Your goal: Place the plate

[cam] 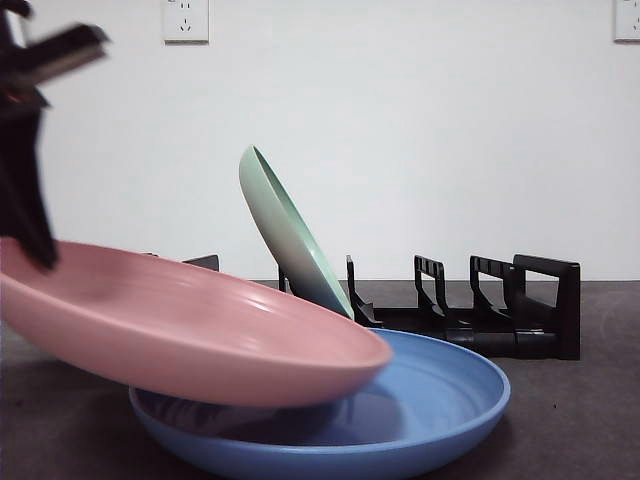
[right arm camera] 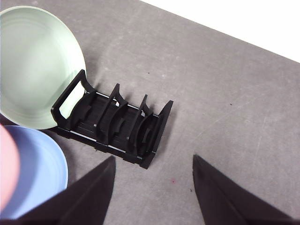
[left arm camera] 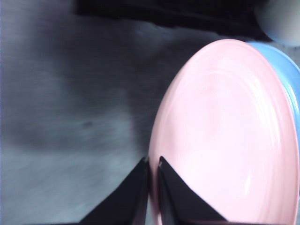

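Left end effector [left arm camera: 153, 164] blurred, pinching pink plate [cam: 190, 325] rim, blue plate [cam: 420, 410] half-hidden

Setting: robot test bench in a lab-type room, not a lived-in kitchen. Evidence: bare dark grey bench [right arm camera: 243, 93] against a plain white wall [cam: 420, 130]; two wall sockets, one [cam: 185, 20] high toward the left, one [cam: 627, 18] at the far right; only props are a black dish rack [right arm camera: 117, 122] and plain coloured plates
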Tool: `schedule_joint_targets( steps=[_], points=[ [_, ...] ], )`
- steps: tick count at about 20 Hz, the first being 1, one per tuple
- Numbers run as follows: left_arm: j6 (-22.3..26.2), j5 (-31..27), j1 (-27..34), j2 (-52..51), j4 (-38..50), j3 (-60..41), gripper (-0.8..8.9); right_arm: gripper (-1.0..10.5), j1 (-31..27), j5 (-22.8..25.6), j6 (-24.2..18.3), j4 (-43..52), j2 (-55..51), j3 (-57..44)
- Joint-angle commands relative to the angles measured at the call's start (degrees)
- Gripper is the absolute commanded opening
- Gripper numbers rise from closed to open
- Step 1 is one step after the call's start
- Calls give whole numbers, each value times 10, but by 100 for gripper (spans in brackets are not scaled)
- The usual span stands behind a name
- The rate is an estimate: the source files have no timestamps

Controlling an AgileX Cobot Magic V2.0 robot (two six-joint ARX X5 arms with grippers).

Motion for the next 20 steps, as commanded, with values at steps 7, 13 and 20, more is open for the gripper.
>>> schedule_joint_targets(
  steps=[7, 13, 20],
  points=[
    [-52, -2, -65, 125, 114, 4, 15, 255, 4, -2, 0, 5, 4, 10],
    [-52, -2, -68, 168, 144, 4, 16, 256, 4, -15, 1, 6, 4, 10],
    [-52, -2, -66, 164, 140, 5, 347, 256, 4, -15, 1, 5, 4, 10]
  ],
)
